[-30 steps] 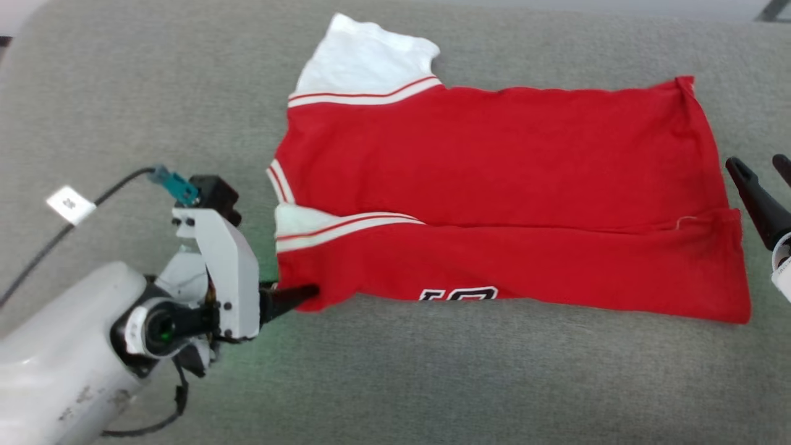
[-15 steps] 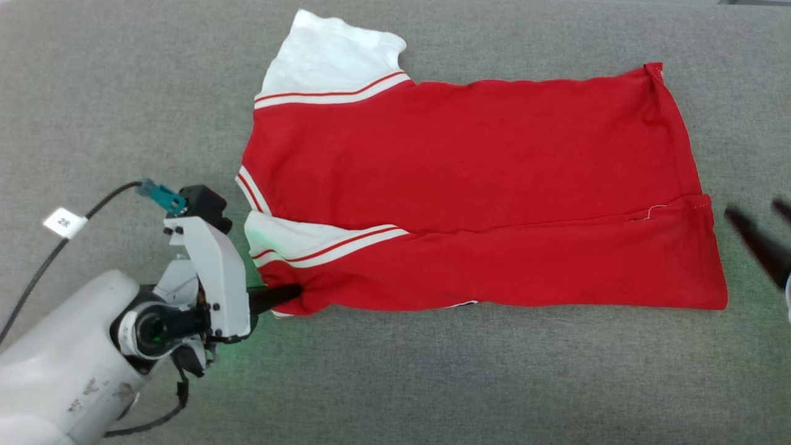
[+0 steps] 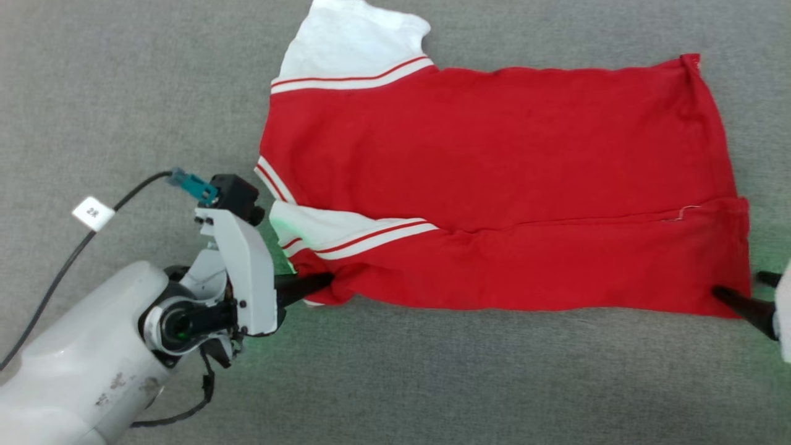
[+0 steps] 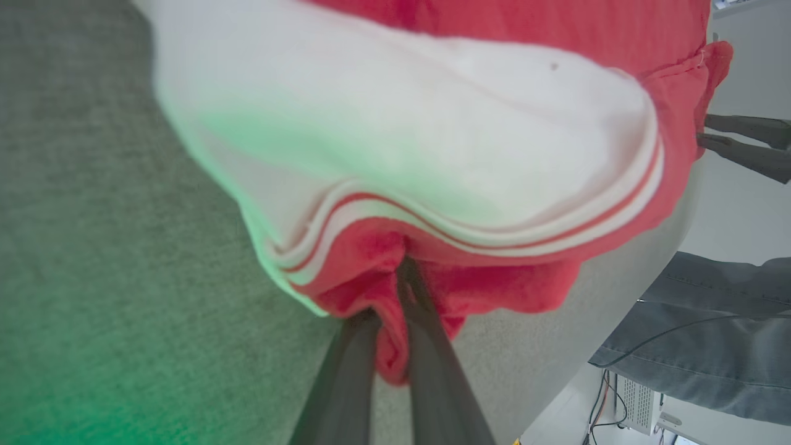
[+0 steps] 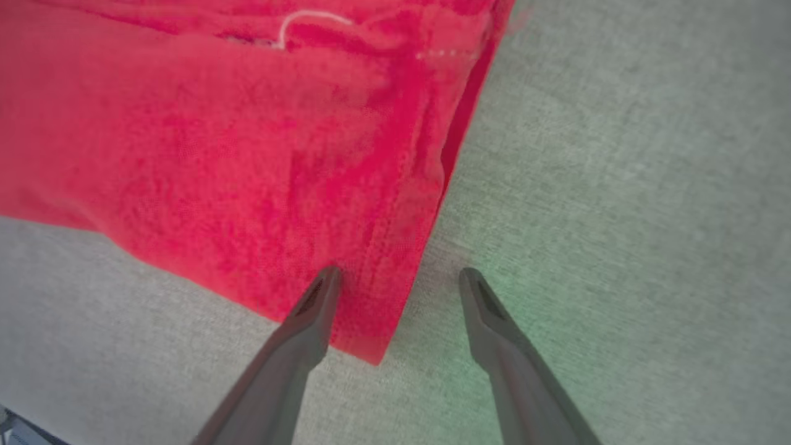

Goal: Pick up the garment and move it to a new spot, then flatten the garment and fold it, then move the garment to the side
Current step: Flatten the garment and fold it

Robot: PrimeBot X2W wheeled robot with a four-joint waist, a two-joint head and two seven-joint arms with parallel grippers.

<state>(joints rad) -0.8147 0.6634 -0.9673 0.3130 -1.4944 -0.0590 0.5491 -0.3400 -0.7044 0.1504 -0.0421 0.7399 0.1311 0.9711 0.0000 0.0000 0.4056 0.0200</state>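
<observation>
The garment, a red jersey with white sleeves and striped trim, lies spread on the grey cloth surface, its near strip folded over. My left gripper is shut on the garment's near-left corner beside the lower white sleeve. In the left wrist view the left gripper pinches bunched red cloth of the garment. My right gripper stands open at the near-right hem corner. In the right wrist view the right gripper straddles that corner of the garment, one finger over the cloth, one beside it.
A black cable with a white tag trails from my left wrist across the surface. Past the surface's edge, the left wrist view shows a person's leg in jeans and floor cables. Bare grey surface surrounds the garment.
The head camera has shifted. My left gripper has shut on the near-left corner. My right gripper has come in from the right to the near-right hem corner. The lettering is now out of sight.
</observation>
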